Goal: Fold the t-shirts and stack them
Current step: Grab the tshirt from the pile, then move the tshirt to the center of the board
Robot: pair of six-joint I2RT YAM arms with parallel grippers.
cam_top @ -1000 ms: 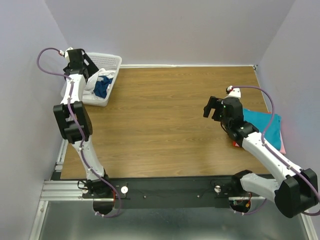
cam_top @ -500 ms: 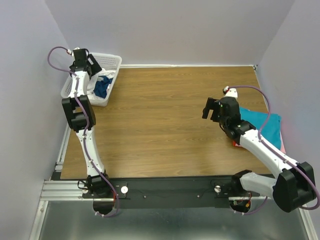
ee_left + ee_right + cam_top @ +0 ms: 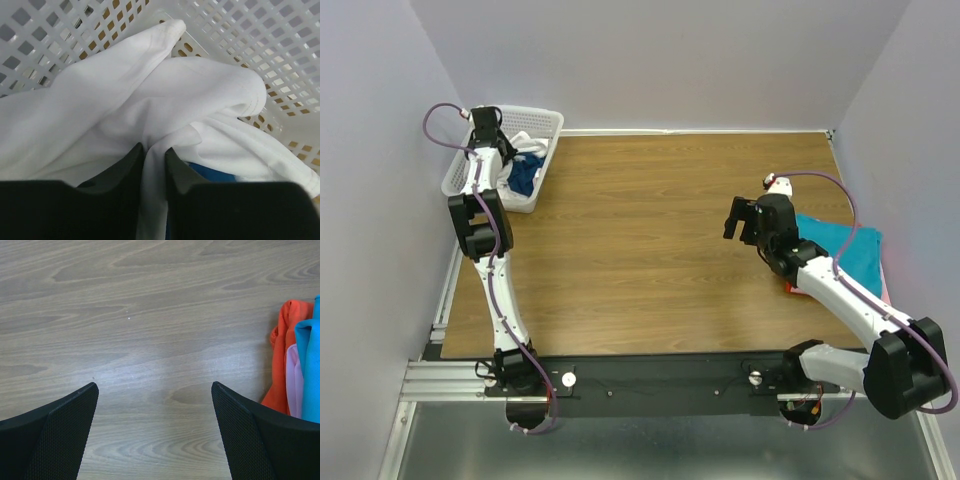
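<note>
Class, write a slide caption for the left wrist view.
Left gripper, jaws pinching a fold of white t-shirt in the lattice basket.

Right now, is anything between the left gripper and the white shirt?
Nothing visible. The left gripper is closed on a fold of the white shirt inside the basket.

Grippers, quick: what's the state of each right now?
Left gripper: closed on a fold of the white t-shirt in the basket.
Right gripper: open, holding nothing, above the table.
</note>
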